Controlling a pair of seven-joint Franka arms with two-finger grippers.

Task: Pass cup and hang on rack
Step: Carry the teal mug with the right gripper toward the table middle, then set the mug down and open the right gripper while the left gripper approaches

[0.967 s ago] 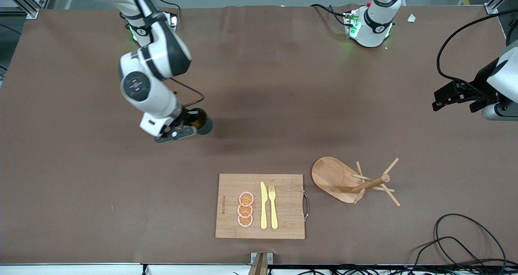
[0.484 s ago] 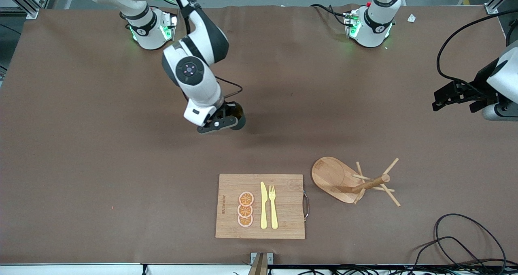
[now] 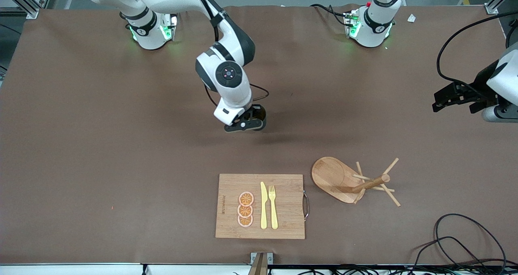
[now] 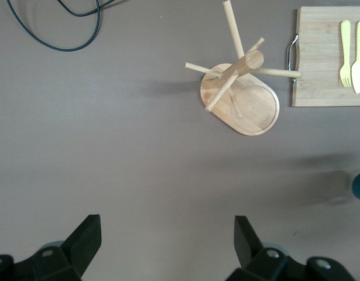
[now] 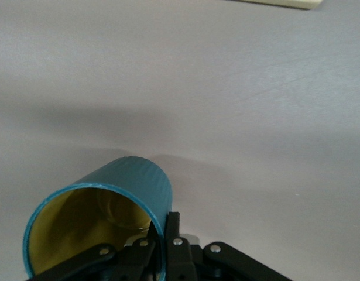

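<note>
Transfer step: right end effector (image 3: 247, 124) pinches the cup (image 5: 103, 219) rim over mid-table. Left end effector (image 4: 162, 246), spread, waits; next, the right sets the cup down mid-table.

No readable text, label, brand or number appeared anywhere. The bamboo cutting board (image 3: 283, 206) carried a small dark imprint along its edge toward the right arm's end of the table, but its letters were too small to make out.

A bamboo cutting board (image 3: 260, 206) lies at the table's (image 3: 81, 165) six o'clock edge. On it rest three orange slices (image 3: 245, 209), a yellow knife (image 3: 263, 205) and fork (image 3: 273, 206). Black cables (image 3: 465, 242) coil at five o'clock.
</note>
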